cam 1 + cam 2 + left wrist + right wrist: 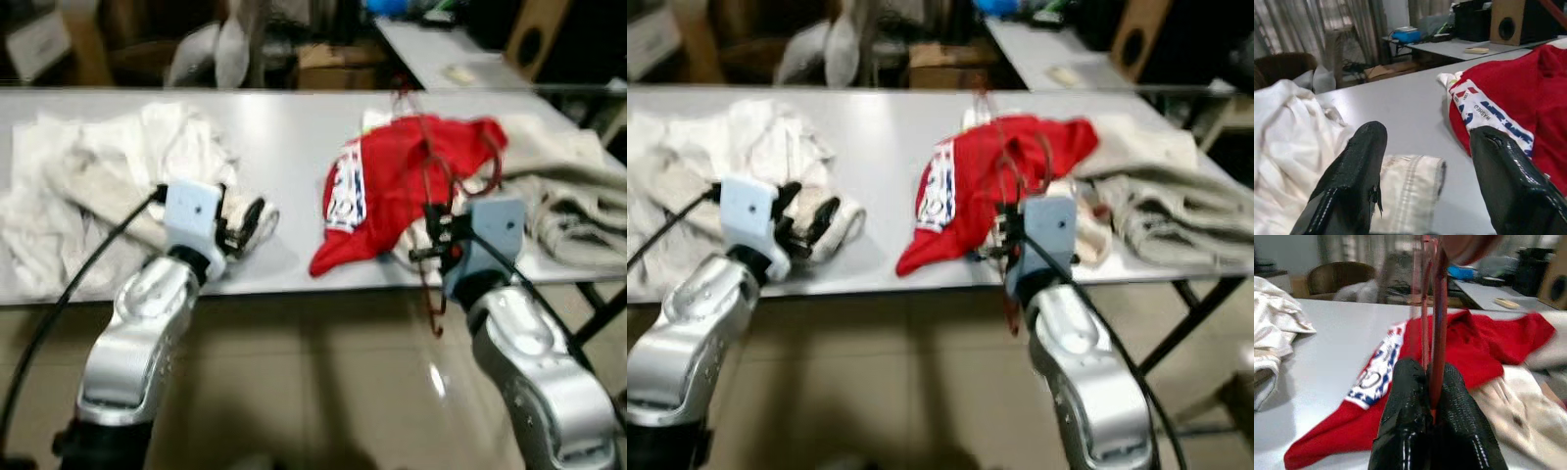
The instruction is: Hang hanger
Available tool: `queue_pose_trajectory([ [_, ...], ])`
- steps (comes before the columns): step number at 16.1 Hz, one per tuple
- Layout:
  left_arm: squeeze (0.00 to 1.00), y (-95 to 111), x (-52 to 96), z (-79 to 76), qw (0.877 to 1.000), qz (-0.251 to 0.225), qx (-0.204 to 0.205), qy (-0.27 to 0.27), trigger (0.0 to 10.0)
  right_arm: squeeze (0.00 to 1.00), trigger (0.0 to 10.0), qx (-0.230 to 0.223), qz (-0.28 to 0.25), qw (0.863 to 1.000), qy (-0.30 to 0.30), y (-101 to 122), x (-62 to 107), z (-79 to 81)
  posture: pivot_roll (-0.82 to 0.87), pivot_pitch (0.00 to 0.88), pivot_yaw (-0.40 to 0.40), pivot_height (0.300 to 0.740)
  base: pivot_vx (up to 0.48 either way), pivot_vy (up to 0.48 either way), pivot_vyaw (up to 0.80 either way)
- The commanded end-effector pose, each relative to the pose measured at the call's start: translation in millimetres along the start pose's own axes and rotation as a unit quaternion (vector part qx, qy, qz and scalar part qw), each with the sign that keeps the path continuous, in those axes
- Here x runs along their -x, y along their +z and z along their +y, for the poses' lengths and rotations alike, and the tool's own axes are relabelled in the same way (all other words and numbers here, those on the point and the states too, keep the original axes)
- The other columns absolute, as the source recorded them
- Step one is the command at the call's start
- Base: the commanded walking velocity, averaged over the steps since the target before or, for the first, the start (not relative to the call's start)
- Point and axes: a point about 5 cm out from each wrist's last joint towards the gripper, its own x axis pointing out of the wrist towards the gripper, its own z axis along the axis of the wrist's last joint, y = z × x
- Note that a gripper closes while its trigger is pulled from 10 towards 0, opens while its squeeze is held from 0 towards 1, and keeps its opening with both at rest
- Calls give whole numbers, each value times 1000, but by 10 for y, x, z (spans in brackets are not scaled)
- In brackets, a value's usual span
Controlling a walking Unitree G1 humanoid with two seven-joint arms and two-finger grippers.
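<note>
Right gripper (pixel 1432 418), jaws clamped on the upright red hanger (pixel 428 196) above the red shirt (pixel 392 186); left gripper (pixel 1432 181), jaws apart, idles over the worktop (pixel 284 147).

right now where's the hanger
The red hanger is pinched upright in the right gripper, over the near table edge on the robot's right, just in front of the red shirt.

Red cloth shirt (pixel 392 186), printed trim; thin red wire hanger (pixel 1435 328); smooth matt grey table (pixel 284 127); glossy black right hand (pixel 1436 418) fingers.
</note>
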Motion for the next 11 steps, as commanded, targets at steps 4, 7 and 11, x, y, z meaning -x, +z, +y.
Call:
queue_pose_trajectory([
  [4,0,-23,-1,12,1000,7,-6,5,10000,0,10000,-2,-4,1000,-1,-21,2,14,1,0,19,723,0,354,0],
  [7,0,-29,-11,21,1000,7,-7,4,10000,0,10000,-3,-3,1000,-1,-51,7,32,-2,0,25,723,0,360,0],
  [11,0,-45,-21,25,1000,8,-8,4,10000,0,10000,-5,9,1000,15,-118,41,59,-2,0,27,723,0,356,0],
])
